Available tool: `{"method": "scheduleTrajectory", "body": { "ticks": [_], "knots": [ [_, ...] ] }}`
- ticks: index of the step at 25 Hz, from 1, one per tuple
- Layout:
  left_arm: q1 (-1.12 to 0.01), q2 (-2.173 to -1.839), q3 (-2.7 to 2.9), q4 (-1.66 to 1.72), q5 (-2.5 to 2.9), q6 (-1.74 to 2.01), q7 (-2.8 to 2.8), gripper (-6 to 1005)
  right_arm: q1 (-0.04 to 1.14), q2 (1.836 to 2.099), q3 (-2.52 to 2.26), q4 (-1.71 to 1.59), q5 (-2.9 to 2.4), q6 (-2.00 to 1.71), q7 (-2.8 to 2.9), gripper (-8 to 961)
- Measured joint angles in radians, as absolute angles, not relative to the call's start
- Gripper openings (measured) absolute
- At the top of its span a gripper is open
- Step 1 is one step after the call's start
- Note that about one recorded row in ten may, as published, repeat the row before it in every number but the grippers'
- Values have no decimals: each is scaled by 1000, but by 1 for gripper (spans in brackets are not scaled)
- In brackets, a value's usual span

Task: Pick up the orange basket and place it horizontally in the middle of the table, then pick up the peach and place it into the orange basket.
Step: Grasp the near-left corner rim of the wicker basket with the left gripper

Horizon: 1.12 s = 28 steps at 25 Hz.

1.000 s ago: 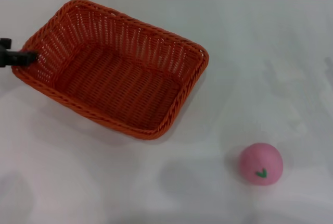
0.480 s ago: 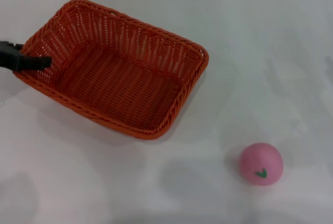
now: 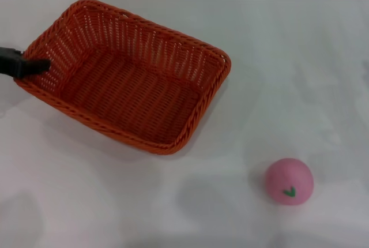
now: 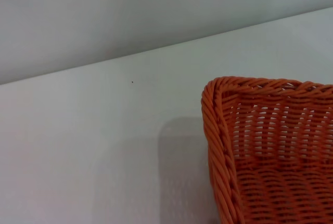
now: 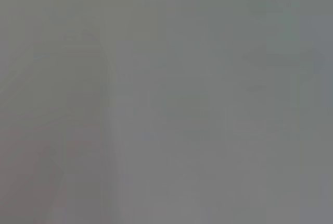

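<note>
The orange basket (image 3: 132, 81) lies at an angle on the white table (image 3: 288, 57), left of centre, with nothing in it. My left gripper (image 3: 36, 65) comes in from the left edge of the head view. Its dark tip is at the rim of the basket's left short side. The left wrist view shows one braided corner of the basket (image 4: 270, 151) close up. The peach (image 3: 289, 180), pink with a small green leaf mark, sits alone at the front right, well away from the basket. My right gripper is out of view.
The table's far edge (image 4: 130, 60) meets a grey wall behind the basket. The right wrist view shows only a plain grey surface.
The left gripper's tip reached over the basket's left rim, then drew back a little to the left. Basket and peach stay where they were.
</note>
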State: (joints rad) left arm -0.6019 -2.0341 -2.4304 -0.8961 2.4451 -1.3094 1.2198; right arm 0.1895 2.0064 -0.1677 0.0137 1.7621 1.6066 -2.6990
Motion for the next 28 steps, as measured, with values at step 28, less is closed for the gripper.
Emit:
{"method": "scheduleTrajectory", "body": {
  "ticks": [28],
  "knots": [
    [-636,-2035,-2427,-932,2448,-1345,1138,180,212,2008,-164,12,1768,1610,-2705,670]
  ]
}}
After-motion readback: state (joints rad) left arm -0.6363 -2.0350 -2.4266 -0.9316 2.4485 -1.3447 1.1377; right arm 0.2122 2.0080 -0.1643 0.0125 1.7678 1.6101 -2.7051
